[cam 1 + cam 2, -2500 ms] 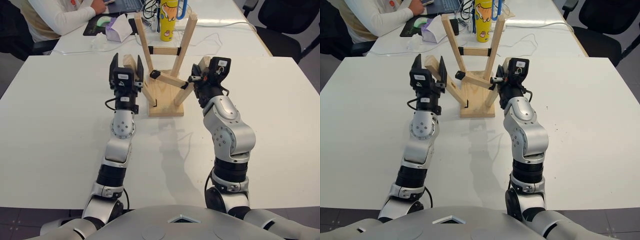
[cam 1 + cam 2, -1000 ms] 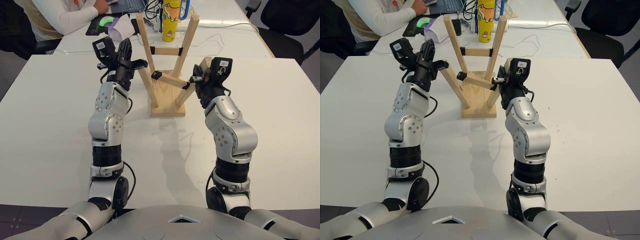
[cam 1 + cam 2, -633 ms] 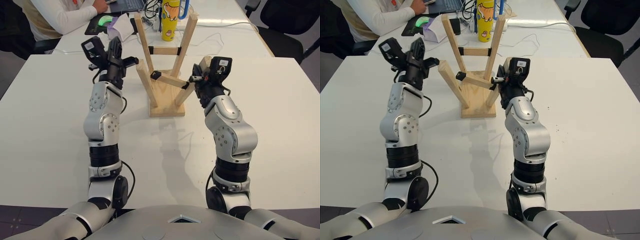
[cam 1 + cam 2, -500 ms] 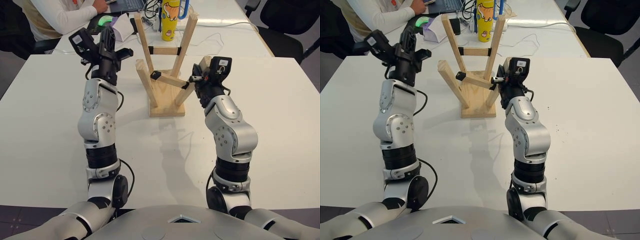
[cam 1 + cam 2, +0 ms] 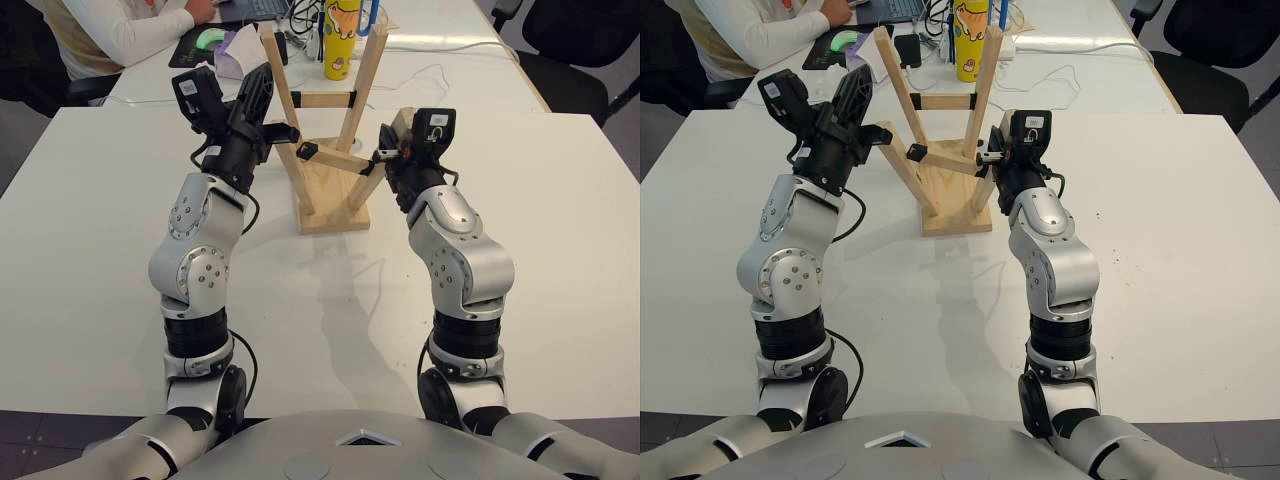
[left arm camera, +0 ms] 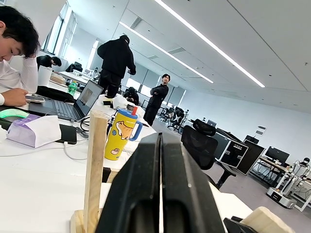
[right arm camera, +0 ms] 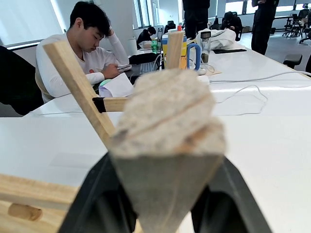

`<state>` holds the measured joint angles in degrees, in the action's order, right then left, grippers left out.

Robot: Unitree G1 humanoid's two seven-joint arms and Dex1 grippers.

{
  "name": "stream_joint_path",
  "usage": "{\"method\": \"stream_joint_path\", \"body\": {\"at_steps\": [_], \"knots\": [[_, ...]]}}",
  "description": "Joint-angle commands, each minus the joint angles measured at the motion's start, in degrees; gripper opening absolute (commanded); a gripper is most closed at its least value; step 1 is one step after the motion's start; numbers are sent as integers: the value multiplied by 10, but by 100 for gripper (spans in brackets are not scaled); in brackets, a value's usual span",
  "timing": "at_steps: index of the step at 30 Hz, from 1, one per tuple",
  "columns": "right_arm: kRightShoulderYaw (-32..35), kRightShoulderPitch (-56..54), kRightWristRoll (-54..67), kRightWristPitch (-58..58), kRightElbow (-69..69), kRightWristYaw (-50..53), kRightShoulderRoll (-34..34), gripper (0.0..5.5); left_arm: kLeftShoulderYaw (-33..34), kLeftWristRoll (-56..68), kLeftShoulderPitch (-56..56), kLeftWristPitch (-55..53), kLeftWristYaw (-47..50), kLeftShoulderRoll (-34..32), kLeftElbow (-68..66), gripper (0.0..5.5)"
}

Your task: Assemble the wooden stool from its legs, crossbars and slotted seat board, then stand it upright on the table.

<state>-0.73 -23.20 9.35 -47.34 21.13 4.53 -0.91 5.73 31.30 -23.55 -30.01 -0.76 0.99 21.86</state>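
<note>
The wooden stool stands upside down, its seat board [image 5: 333, 216] flat on the white table [image 5: 120, 250] and its legs pointing up. A crossbar [image 5: 325, 99] joins the two far legs, and a lower crossbar [image 5: 340, 161] runs between the near legs. My right gripper [image 5: 396, 150] is shut on the near right leg [image 7: 165, 111], close to its top end. My left gripper [image 5: 280, 130] sits raised at the top of the near left leg [image 5: 300, 185]. Its fingers [image 6: 146, 194] are pressed together with nothing between them. I cannot tell if they touch the leg.
Behind the stool, on the far table, stand a yellow mug [image 5: 338, 40], a purple tissue pack [image 5: 236, 48], cables and a laptop in front of a seated person. A black office chair [image 5: 580, 40] is at the back right. Bare tabletop lies on both sides of the stool.
My left gripper came off the near left leg, swung out to the left and up, then returned to the leg's top with its fingers together. My right gripper kept its hold.
</note>
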Motion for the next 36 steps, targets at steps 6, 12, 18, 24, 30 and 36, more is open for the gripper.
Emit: {"method": "stream_joint_path", "body": {"at_steps": [6, 12, 18, 24, 30, 36], "knots": [[15, 23, -7, -3, -47, 4, 1, 105, -4, -4, -4, 3, -5, -4, -1, 0], [33, 14, -1, 31, -49, 6, -9, 202, -8, -7, -4, 7, -6, -2, -8, 0], [55, 1, 9, 71, -44, 8, -25, 202, -12, -11, 2, 8, -6, 0, -4, 0], [74, -13, 18, 118, -34, 11, -37, 202, -14, -12, 6, 7, -3, 1, 0, 0], [95, -48, 25, 183, -23, 10, -33, 202, -14, -13, 8, 6, -3, 2, 2, 0], [65, -129, 10, 268, -1, -42, 19, 202, -13, -14, 6, 6, -4, 2, 0, 0]]}}
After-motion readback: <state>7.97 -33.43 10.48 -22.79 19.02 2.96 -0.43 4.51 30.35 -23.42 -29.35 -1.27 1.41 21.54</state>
